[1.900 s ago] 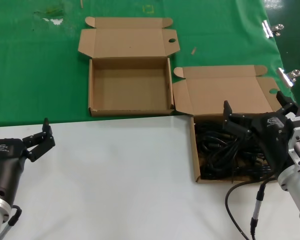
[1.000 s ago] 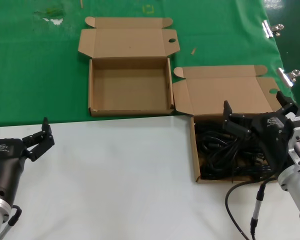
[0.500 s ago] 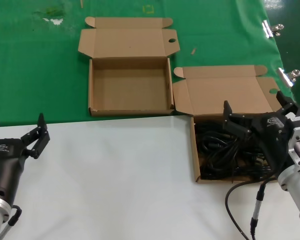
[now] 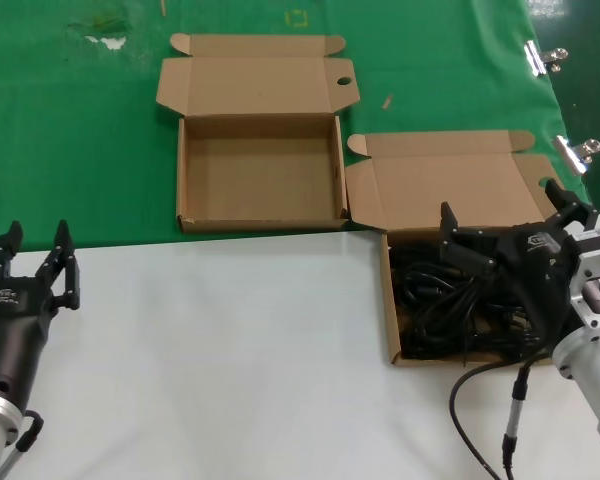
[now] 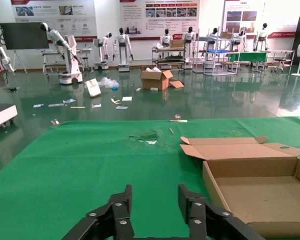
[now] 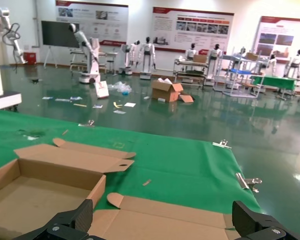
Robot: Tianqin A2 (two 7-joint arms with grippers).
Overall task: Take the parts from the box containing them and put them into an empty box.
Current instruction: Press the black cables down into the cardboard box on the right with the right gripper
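No transfer is seen to be completed: all the parts (image 4: 450, 305) are contained in a tangled heap in the box containing them (image 4: 388, 300) at the right, while the empty box (image 4: 185, 175), just beside it on the green cloth, is seen bare inside. The right gripper (image 4: 505, 225) is held spread wide over the cords with nothing grasped. The left gripper (image 4: 35, 262) is parked at the near left over the white table (image 4: 230, 370), fingers apart and unloaded.
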